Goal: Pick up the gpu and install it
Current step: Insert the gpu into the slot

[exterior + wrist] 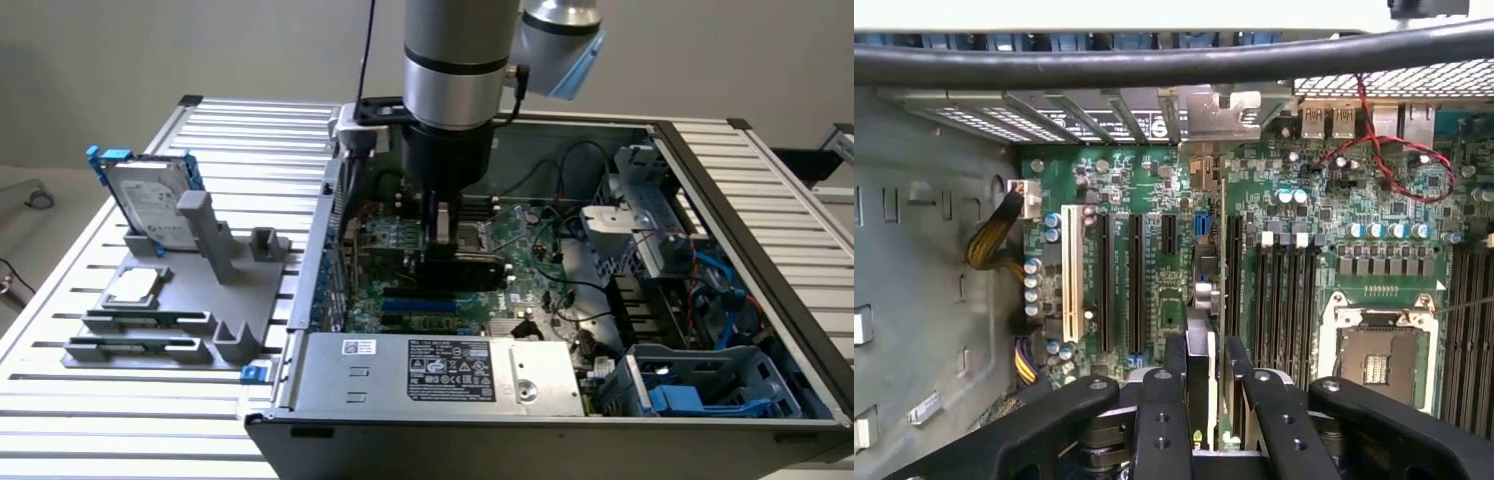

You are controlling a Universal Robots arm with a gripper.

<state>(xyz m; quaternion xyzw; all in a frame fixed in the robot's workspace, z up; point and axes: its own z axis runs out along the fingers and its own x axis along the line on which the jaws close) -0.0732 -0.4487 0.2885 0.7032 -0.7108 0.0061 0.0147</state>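
Observation:
My gripper [446,238] reaches down inside the open computer case [747,260], shut on the gpu [462,268]. The gpu is a black card held on edge, low over the green motherboard [534,250]. In the wrist view the black fingers [1160,400] clamp the card from both sides, and the gpu [1199,335] shows edge-on between them, in line with the long black expansion slots [1136,290]. My gripper [1204,358] hides the card's lower edge, so I cannot tell whether it touches a slot.
A grey fixture [187,300] at the exterior view's left holds a silver hard drive in a blue frame [147,195] and a square CPU chip [134,287]. The power supply [441,370], the drive cage [641,215], cables [587,300] and the CPU socket [1379,350] crowd the case.

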